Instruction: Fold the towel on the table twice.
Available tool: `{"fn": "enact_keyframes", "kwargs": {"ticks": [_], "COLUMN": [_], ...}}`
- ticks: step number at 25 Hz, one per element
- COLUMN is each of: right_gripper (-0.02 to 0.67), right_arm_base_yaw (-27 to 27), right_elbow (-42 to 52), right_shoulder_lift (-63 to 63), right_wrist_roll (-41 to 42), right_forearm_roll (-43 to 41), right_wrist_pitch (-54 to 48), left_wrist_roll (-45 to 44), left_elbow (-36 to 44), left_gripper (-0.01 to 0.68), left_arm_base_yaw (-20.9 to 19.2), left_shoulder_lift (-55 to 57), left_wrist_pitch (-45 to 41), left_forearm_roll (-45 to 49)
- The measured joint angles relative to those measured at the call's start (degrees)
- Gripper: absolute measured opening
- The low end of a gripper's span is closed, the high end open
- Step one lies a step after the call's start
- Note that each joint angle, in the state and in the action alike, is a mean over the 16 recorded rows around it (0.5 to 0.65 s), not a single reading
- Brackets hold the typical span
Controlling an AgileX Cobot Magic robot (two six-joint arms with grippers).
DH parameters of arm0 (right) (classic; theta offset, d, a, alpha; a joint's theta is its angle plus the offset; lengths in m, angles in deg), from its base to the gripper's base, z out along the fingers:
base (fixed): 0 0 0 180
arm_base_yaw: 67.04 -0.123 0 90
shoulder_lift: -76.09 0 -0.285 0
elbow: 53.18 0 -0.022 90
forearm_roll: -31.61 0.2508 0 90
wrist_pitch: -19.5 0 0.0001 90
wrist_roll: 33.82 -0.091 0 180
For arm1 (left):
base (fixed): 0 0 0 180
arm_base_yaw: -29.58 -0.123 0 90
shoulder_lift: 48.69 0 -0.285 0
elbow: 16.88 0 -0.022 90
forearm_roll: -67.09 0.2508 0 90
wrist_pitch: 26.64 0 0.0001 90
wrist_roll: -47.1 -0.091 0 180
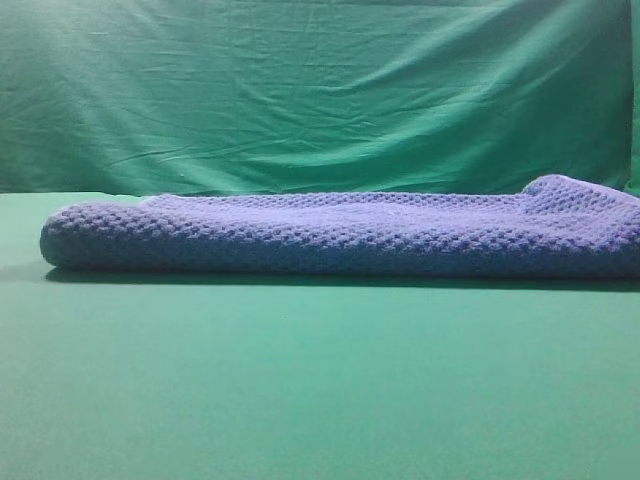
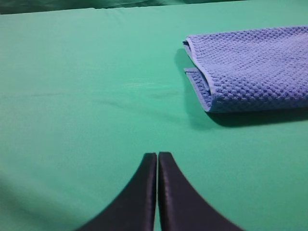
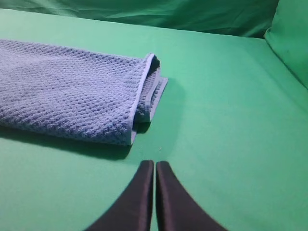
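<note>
1 towel (image 1: 340, 235), 1 table (image 1: 300, 390), 2 claws: left claw (image 2: 158, 156), right claw (image 3: 154, 164)

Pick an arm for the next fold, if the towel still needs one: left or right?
Roughly even, slight edge right. The right gripper is shut, empty, closer to its towel end, where layered edges show. The left gripper is also shut, farther from its end, over bare table.

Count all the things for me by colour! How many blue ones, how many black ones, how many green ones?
Blue: 1, the towel
Black: 2, the left gripper and the right gripper
Green: 2, the table and the cloth backdrop
Total: 5
</note>
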Motion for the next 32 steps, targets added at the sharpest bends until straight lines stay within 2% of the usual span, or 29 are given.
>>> {"fn": "enact_keyframes", "kwargs": {"ticks": [17, 32], "right_gripper": [0.0, 0.0], "right_arm_base_yaw": [0.74, 9.79], "right_elbow": [0.01, 0.01], "right_shoulder_lift": [0.0, -1.51], "right_wrist_roll": [0.0, 0.0], "right_forearm_roll": [0.37, 0.42], "right_wrist_pitch": [-0.44, -0.44], "left_wrist_roll": [-0.12, -0.12], "left_elbow": [0.0, 0.0], "left_gripper": [0.0, 0.0], "left_arm_base_yaw": [-0.32, -5.94], "left_shoulder_lift": [-0.01, -1.74], "left_wrist_pitch": [-0.05, -0.05], "left_forearm_roll": [0.0, 0.0]}}
